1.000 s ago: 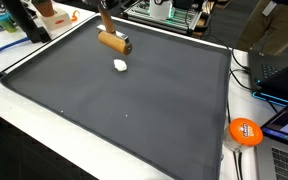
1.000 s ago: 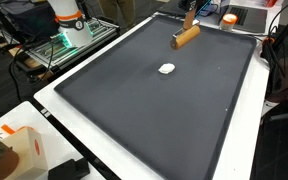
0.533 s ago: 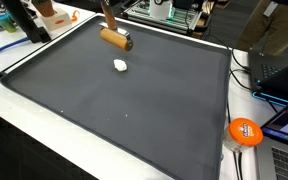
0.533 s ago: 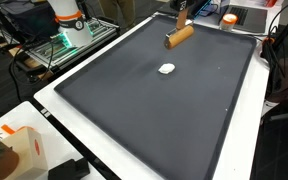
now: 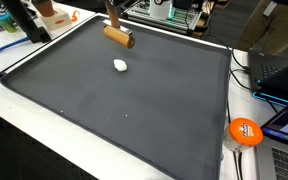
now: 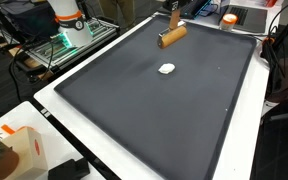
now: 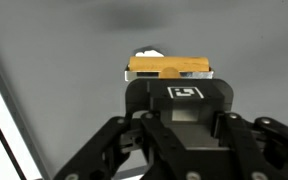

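A dark mat (image 5: 134,115) covers the white surface (image 5: 24,130) in a cluttered lab. The end effector (image 5: 112,26) is cut off by the top of the frame in both exterior views. It is closed on a wooden roller (image 5: 118,36) at the mat's far edge. In the wrist view its own body hides the fingertips. A white lump (image 5: 120,65) lies on the mat near the roller, not touching it. An orange disc (image 5: 245,131) sits off the mat.

Bright, even indoor light, faint shadows on the mat (image 5: 134,110); wrist view blurry near the claw (image 7: 169,74).
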Available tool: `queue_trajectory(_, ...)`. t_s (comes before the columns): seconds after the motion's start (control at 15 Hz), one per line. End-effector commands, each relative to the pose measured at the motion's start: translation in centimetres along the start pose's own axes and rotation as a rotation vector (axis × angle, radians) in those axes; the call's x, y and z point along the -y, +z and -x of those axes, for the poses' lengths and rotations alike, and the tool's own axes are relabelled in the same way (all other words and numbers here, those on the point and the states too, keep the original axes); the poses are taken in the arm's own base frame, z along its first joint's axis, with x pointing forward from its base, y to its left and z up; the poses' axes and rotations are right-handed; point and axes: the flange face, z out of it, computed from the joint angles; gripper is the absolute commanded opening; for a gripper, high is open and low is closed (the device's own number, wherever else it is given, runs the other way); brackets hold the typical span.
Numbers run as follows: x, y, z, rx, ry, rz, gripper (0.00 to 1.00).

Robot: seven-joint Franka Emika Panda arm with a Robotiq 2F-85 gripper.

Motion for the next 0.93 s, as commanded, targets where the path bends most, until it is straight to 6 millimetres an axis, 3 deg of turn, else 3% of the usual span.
queue_trajectory(0.0,-0.6,-0.9,3.6,-0.022,0.023,0.02,0.22)
queue_trajectory(0.4,-0.6,-0.8,5.4,0.04,0.075,0.03,0.22)
queue_trajectory(0.87,-0.6,-1.0,4.7,-0.068,0.13,0.084,0.22)
